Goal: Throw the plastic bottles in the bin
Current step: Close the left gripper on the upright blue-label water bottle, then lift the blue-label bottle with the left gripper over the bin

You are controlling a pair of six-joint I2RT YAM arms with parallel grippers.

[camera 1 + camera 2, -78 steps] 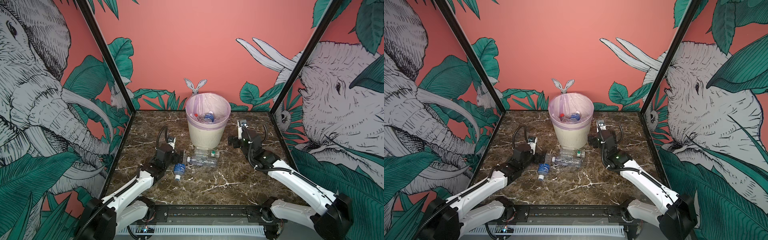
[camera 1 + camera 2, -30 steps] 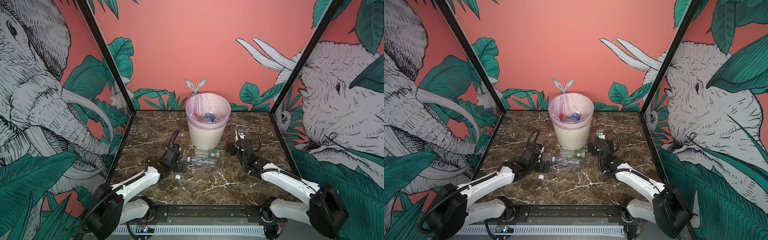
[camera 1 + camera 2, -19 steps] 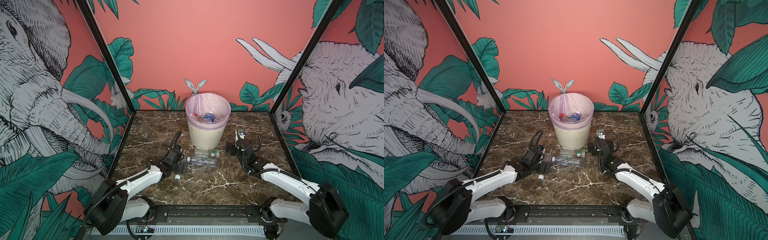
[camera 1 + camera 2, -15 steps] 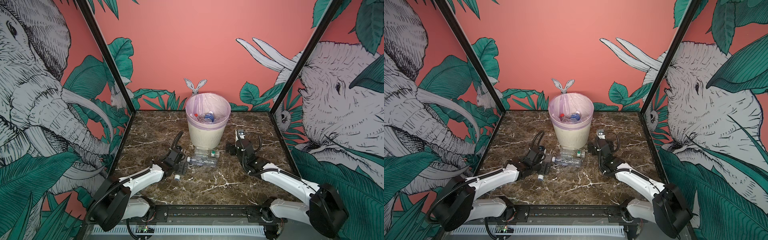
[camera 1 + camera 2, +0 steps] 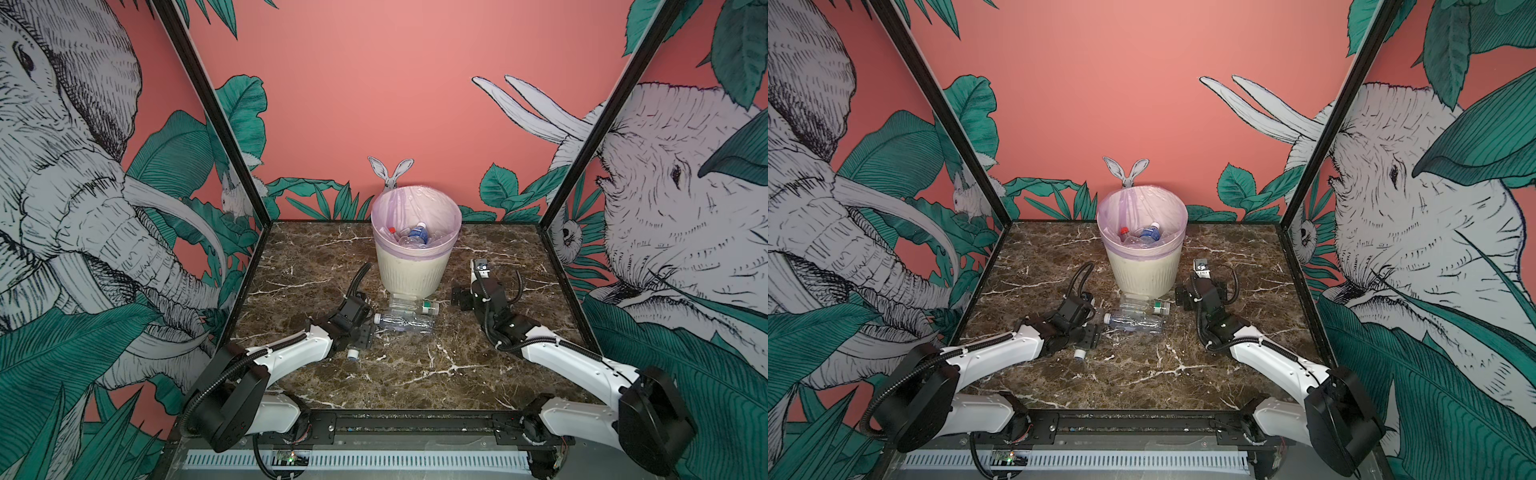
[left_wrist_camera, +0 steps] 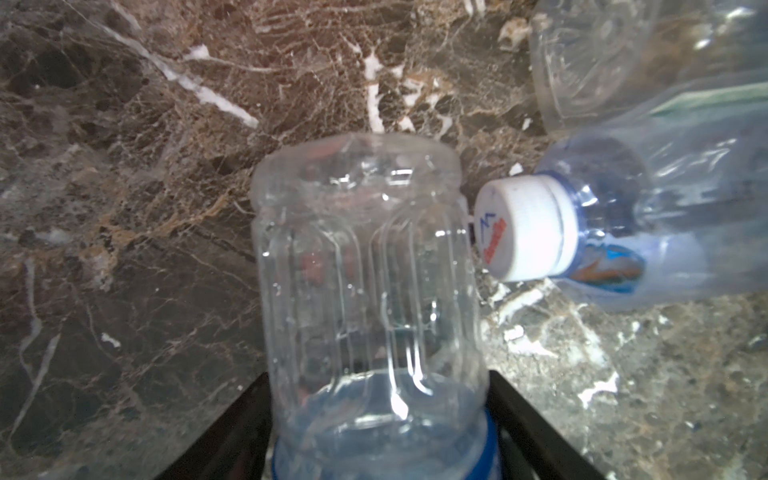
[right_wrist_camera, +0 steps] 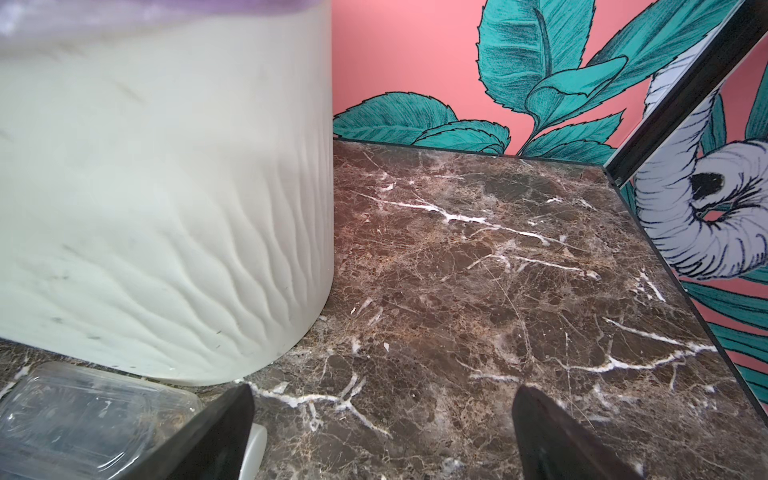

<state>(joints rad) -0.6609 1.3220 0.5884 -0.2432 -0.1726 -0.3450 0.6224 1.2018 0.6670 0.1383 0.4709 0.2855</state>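
My left gripper [image 5: 358, 336] is low on the marble, closing around a clear plastic bottle [image 6: 365, 257] with a blue label. Its black fingers [image 6: 519, 419] are on both sides, and its white cap [image 5: 352, 353] pokes out toward the front. Beside it lie two more plastic bottles: one with a white cap [image 5: 405, 322] [image 6: 528, 226], and one with a green cap [image 5: 415, 305] against the bin's foot. The cream ribbed bin [image 5: 415, 266] [image 5: 1144, 270] with a lilac liner holds several bottles [image 5: 415, 237]. My right gripper [image 5: 460, 297] [image 7: 382, 432] hovers open and empty, to the right of the bin [image 7: 166, 208].
The marble table [image 5: 415, 365] is walled by painted panels with black corner posts [image 5: 565, 178]. A black rail [image 5: 415, 424] runs along the front edge. In the right wrist view a clear bottle [image 7: 83, 411] lies beside one finger.
The left gripper's jaws are closing around the blue-label bottle, and that arm has stretched lower and further forward. The right arm has stayed still over the last second.
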